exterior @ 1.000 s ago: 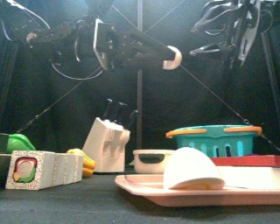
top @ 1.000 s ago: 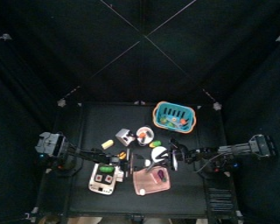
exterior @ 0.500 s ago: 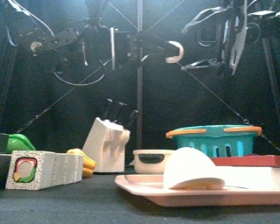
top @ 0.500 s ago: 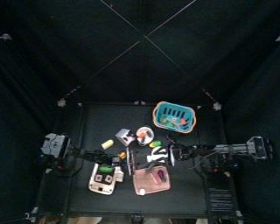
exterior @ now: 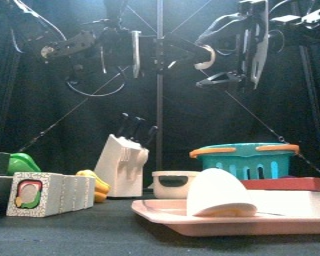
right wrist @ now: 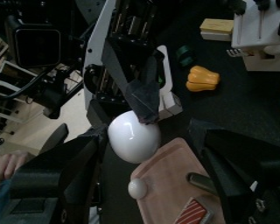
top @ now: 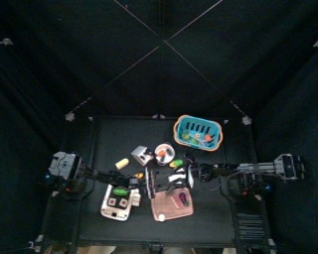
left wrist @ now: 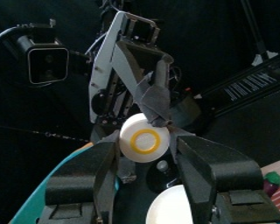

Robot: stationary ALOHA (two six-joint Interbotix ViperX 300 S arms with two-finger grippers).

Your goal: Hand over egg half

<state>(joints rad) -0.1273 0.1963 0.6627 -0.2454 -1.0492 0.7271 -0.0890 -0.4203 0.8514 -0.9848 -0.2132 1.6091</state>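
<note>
The egg half (exterior: 203, 61) hangs high above the table, between the two grippers. In the left wrist view its yellow yolk face (left wrist: 143, 138) sits between my left gripper's (left wrist: 146, 147) jaws, which are shut on it. In the right wrist view its white dome (right wrist: 133, 138) lies between my right gripper's (right wrist: 143, 143) jaws, which stand open on either side of it. In the top view the egg half (top: 182, 176) is over the table's front middle, with the left gripper (top: 169, 178) and the right gripper (top: 193, 177) meeting there.
Below stand a pink tray (exterior: 163, 211) with another white egg half (exterior: 223, 193), a teal basket (exterior: 243, 160), a white knife block (exterior: 120, 165) and a boxed toy (exterior: 49, 194). A person's hand (right wrist: 3, 166) shows past the curtain.
My right gripper has moved left, up to the egg half, and its jaws now stand around it. My left gripper has shifted slightly right with the egg half.
</note>
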